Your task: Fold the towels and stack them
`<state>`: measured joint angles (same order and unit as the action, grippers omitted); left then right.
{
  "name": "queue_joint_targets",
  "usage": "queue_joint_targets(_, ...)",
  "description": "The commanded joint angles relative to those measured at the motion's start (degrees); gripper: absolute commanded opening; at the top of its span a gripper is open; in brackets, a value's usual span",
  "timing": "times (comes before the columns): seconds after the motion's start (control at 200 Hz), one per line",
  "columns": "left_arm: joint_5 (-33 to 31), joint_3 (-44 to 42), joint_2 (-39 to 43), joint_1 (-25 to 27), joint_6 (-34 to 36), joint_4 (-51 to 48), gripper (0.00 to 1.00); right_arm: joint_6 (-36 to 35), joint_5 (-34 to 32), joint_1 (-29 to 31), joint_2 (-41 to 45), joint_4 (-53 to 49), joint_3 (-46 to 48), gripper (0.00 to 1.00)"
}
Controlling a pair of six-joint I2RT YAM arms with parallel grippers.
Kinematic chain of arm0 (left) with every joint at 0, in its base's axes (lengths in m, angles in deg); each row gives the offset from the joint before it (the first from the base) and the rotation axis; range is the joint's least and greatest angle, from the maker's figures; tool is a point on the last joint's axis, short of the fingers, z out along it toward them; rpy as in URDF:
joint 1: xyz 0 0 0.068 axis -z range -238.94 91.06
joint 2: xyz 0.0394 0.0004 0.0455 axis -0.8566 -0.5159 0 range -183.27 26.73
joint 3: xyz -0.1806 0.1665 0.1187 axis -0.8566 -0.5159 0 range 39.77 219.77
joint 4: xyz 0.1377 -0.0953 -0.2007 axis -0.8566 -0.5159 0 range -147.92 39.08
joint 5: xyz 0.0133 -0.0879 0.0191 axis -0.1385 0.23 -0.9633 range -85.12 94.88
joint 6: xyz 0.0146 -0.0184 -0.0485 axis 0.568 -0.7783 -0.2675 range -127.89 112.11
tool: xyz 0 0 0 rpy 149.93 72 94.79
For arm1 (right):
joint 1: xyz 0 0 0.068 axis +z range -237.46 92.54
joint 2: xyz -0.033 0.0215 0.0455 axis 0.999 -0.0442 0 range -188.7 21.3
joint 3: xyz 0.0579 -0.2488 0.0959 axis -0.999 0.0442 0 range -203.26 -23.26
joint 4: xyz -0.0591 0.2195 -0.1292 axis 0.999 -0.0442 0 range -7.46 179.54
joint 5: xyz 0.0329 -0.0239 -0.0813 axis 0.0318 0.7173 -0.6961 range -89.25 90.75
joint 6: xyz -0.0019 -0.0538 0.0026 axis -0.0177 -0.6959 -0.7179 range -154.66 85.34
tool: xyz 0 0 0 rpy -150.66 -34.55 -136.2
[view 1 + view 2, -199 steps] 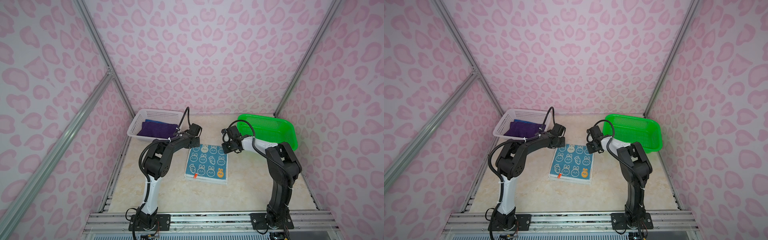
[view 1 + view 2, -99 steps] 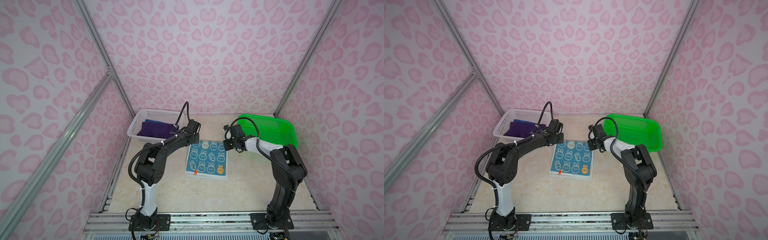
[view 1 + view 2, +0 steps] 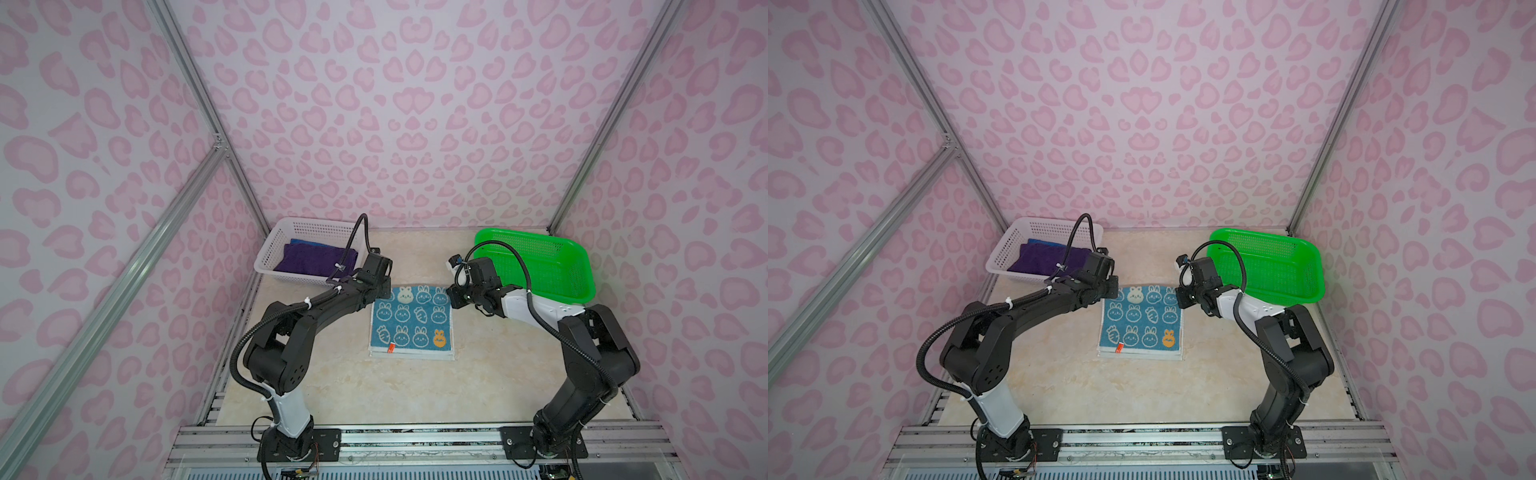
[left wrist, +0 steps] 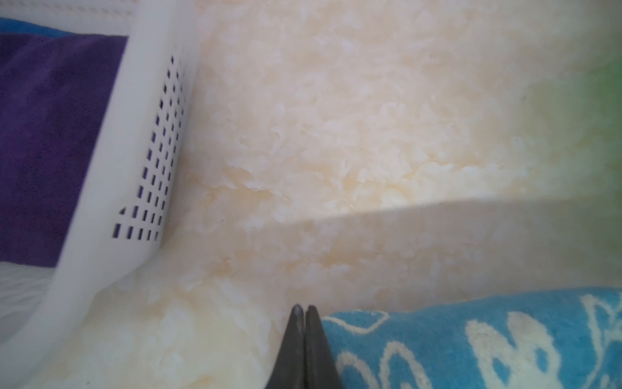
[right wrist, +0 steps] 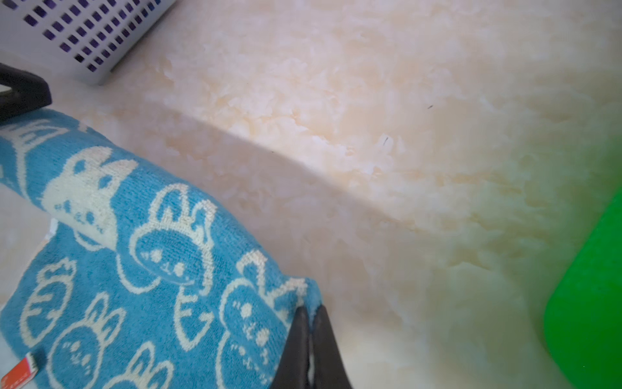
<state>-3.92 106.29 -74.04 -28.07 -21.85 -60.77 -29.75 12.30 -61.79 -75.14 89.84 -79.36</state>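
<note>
Both left claw (image 4: 304, 309) and right claw (image 5: 311, 312) are clamped shut on rabbit towel (image 3: 411, 320) corners.

Three towels in all: one teal rabbit towel (image 3: 409, 322) at the centre of both top views, and one purple towel (image 3: 309, 259) and one blue towel (image 3: 306, 242) left of centre, towards the back. One small red tag (image 3: 390, 348) on the teal rabbit towel's lower edge.

Two perforated plastic baskets: one white basket (image 3: 316, 227) left of centre, one green basket (image 3: 540, 257) right of centre.

Two robot arms: the left arm (image 3: 332, 303) at lower left, the right arm (image 3: 523, 305) at lower right.

Two pincers, one per arm: the left pincer (image 4: 304, 308) and the right pincer (image 5: 311, 311), each with two dark fingers.

One cream marbled bench (image 3: 415, 395).
</note>
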Motion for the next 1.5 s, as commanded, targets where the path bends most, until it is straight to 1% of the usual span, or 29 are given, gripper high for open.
queue_joint_targets(0.0, -1.65, -2.68, 4.25, 0.63, -0.81, 2.9, 0.02, 0.35, 2.46, 0.69, 2.57, 1.38, 2.61, 0.0)
queue_joint_targets(0.155, -3.93, -7.84, 9.48, 2.7, -1.15, 2.86, 0.02, 1.19, 3.0, 2.31, 7.5, 0.44, 6.75, 0.0)
queue_joint_targets(0.25, -5.86, -10.26, 12.35, 4.6, -1.84, 1.4, 0.02, 1.54, 1.98, 4.17, 10.65, -1.11, 9.17, 0.0)
queue_joint_targets(0.42, -10.02, -15.96, 16.88, 7.55, -4.41, 1.77, 0.02, 3.52, 0.45, 6.72, 16.04, -1.46, 14.48, 0.0)
queue_joint_targets(0.57, -12.27, -21.34, 19.84, 8.47, -6.85, 3.73, 0.02, 5.93, -0.47, 8.16, 19.21, -2.47, 18.62, 0.0)
queue_joint_targets(0.715, -12.16, -24.08, 19.27, 9.83, -8.95, 3.22, 0.02, 9.84, -1.18, 9.77, 19.43, -3.75, 21.1, 0.0)
queue_joint_targets(0.92, -13.24, -24.35, 14.87, 13.35, -11.29, 1.65, 0.02, 13.92, -1.77, 11.89, 17.12, -2.67, 23.83, 0.0)
queue_joint_targets(0.97, -13.65, -24.5, 13.97, 14.13, -11.94, 1.48, 0.02, 14.01, -1.45, 12.54, 16.82, -2.73, 24.17, 0.04)
queue_joint_targets(1.02, -14.08, -24.6, 13.34, 14.88, -12.77, 1.14, 0.03, 14.16, -1.25, 13.22, 17.09, -3.25, 24.35, 0.1)
queue_joint_targets(1.055, -14.38, -24.86, 13.3, 15.37, -13.1, 0.86, 0.08, 14.16, -1.08, 13.66, 17.69, -3.58, 24.53, 0.15)
queue_joint_targets(1.095, -14.82, -25.37, 13.64, 15.96, -13.59, 0.64, 0.21, 14.29, -1.2, 14.21, 18.77, -4.12, 24.92, 0.22)
queue_joint_targets(1.115, -15.01, -25.65, 13.93, 16.29, -13.72, 0.77, 0.3, 14.54, -1.47, 14.49, 19.33, -4.37, 25.09, 0.25)
queue_joint_targets(1.13, -15.09, -25.93, 14.2, 16.46, -13.82, 0.81, 0.34, 14.64, -1.6, 14.58, 19.85, -4.68, 25.24, 0.27)
queue_joint_targets(1.145, -15.22, -26.17, 14.52, 16.68, -13.88, 0.84, 0.4, 14.69, -1.66, 14.66, 20.35, -4.95, 25.46, 0.29)
queue_joint_targets(1.185, -15.81, -26.87, 15.5, 17.15, -14.28, 0.93, 0.49, 15.14, -1.76, 14.75, 21.57, -5.7, 25.74, 0.33)
queue_joint_targets(1.215, -16.04, -27.34, 16.24, 17.28, -14.51, 0.89, 0.53, 15.38, -2.01, 14.75, 22.41, -6.31, 25.94, 0.35)
queue_joint_targets(1.265, -16.58, -27.93, 17.31, 17.53, -14.73, 0.73, 0.57, 15.83, -2.19, 14.76, 23.55, -6.75, 26.26, 0.38)
queue_joint_targets(1.3, -17.09, -28.51, 18.28, 17.77, -15.1, 0.66, 0.61, 16.23, -2.41, 14.76, 24.35, -7.05, 26.47, 0.4)
queue_joint_targets(1.405, -17.21, -29.08, 20.2, 17.73, -15.64, 0.23, 0.74, 17.43, -4.06, 14.88, 26.48, -7.88, 26.36, 0.43)
queue_joint_targets(1.5, -15.39, -28.24, 20.75, 17.7, -15.53, -0.16, 0.86, 18.53, -5.44, 15.6, 27.54, -7.84, 24.88, 0.44)
